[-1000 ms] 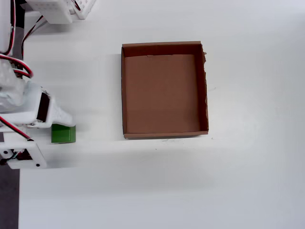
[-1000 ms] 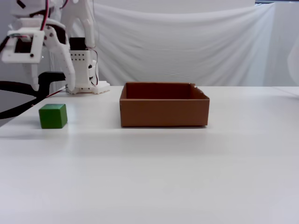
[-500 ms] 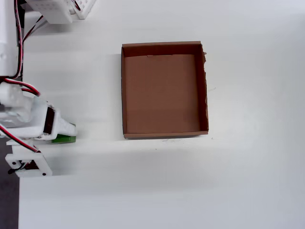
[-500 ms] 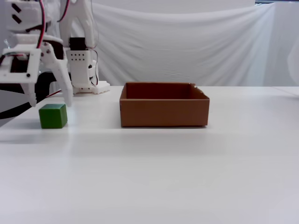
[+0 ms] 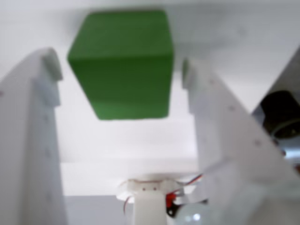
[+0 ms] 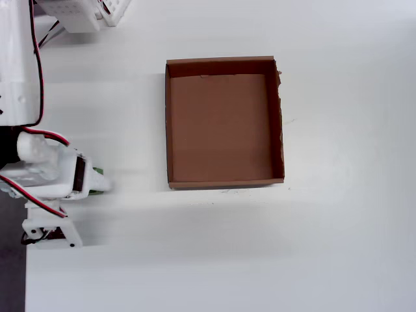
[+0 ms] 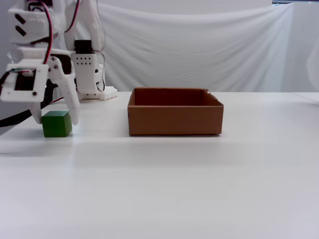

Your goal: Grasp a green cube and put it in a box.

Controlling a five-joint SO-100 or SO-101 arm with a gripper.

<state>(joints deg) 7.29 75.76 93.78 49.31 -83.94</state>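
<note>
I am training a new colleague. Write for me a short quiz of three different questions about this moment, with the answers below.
1. True or false: the small bright-green cube already lies inside the shallow brown cardboard box.
2. Choose one. The two-finger white gripper is: A) shut on the cube; B) open, with one finger on each side of the cube; C) above the box.
3. In the overhead view, on which side of the box is the cube?

Key:
1. False; it stands on the white table, apart from the empty box.
2. B; the wrist view shows gaps on both sides.
3. The left side, mostly hidden under the gripper.
</note>
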